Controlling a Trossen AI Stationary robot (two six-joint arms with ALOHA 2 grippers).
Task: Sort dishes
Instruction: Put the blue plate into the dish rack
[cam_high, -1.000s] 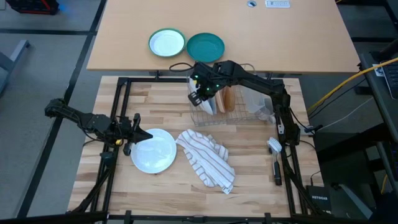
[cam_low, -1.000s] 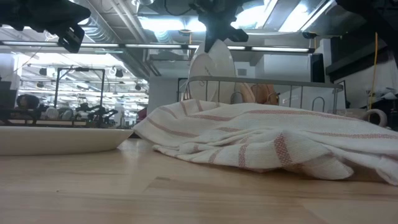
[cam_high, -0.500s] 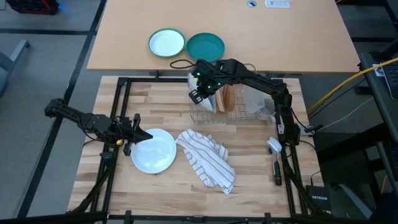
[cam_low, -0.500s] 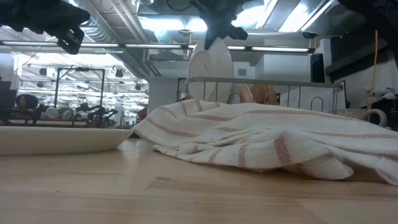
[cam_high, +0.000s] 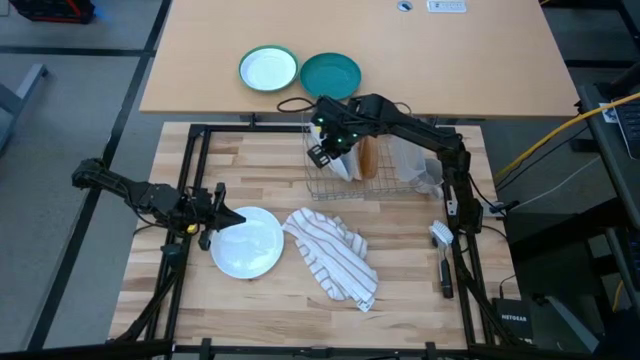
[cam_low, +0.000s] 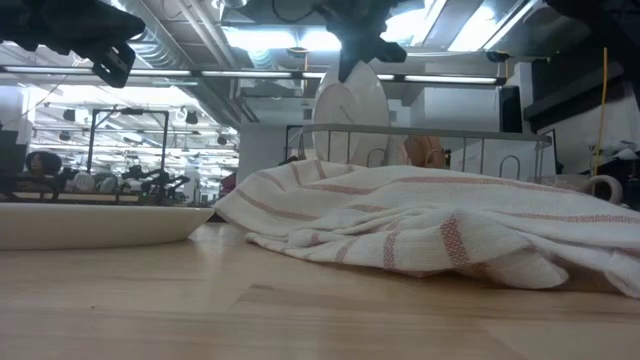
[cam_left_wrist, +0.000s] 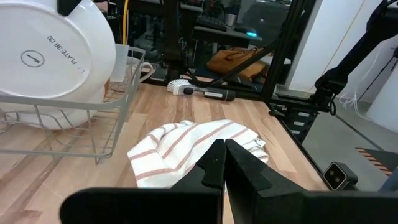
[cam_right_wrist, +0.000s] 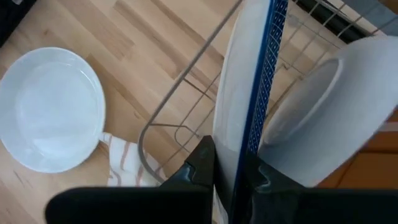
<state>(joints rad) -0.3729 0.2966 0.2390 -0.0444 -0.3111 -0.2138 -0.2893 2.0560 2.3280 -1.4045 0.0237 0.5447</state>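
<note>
My right gripper (cam_high: 322, 148) is shut on the dark blue plate with a pale underside (cam_right_wrist: 245, 93), which stands on edge in the wire rack (cam_high: 330, 190). A tan-brown plate (cam_high: 368, 158) and a white dish (cam_right_wrist: 323, 124) stand in the rack beside it. The plain white plate (cam_high: 247, 241) lies flat on the table. My left gripper (cam_high: 228, 217) is shut and empty, above that plate's left edge; in the low view (cam_low: 112, 58) it hangs well clear of it. My right gripper pinches the blue plate's upper rim (cam_right_wrist: 239, 146) between its two fingers, one on the pale underside and one on the blue face. The fingers come from above, pointing down (cam_low: 360, 45). The plate stands upright inside the rack; its lower edge is hidden by the towel.
A striped towel (cam_high: 332, 252) lies crumpled in front of the rack. A dish brush (cam_high: 441, 255) lies at the right. A green-rimmed white plate (cam_high: 268, 69) and a teal plate (cam_high: 330, 75) sit on the far table. A mug (cam_high: 428, 180) stands on the table just outside the rack's right end.
My right gripper has shifted a little toward the table's right and far edge with the blue plate, which stays upright in the rack and has turned slightly, showing more of its pale face in the low view.
</note>
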